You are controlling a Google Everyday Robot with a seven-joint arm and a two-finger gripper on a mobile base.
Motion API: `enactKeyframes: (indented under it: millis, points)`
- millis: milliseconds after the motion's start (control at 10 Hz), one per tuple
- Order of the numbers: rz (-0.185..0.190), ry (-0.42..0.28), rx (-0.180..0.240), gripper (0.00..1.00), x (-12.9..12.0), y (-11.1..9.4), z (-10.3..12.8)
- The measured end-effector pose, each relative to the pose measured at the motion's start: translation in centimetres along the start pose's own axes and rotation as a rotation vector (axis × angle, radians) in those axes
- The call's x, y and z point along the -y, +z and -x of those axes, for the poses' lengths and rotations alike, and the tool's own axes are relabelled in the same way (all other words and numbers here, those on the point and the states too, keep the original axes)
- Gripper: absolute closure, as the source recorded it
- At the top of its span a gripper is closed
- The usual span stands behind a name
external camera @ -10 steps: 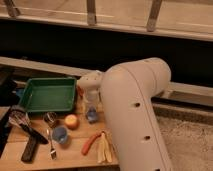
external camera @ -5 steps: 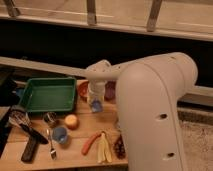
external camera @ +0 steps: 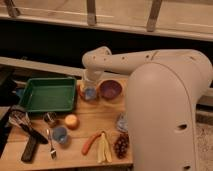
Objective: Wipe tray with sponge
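Observation:
The green tray lies at the left of the wooden table and looks empty inside. My white arm reaches from the right over the table, bends at an elbow and comes down to the gripper, just right of the tray's right rim and left of a purple bowl. The gripper sits over a red-orange bowl that it mostly hides. No clear sponge shows.
On the table front: a whisk, a black spatula, a metal cup, an orange fruit, a blue cup, a carrot, a banana, grapes. The arm's big body blocks the right side.
The arm has stretched out to the left and its big body has drawn back to the right. The gripper end has risen but stayed by the tray's right rim.

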Motion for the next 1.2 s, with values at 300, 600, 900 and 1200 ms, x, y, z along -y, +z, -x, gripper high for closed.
enactKeyframes:
  millis: [300,600,900,1200]
  points:
    - [0.08,-0.095,0.068,1.0,-5.4,-0.3,4.4]
    - [0.098,-0.125,0.076,1.0,-7.1,-0.3,5.3]
    - [0.098,-0.126,0.074,1.0,-7.1,-0.2,5.3]
    - [0.099,-0.131,0.076,1.0,-7.3,-0.1,5.3]
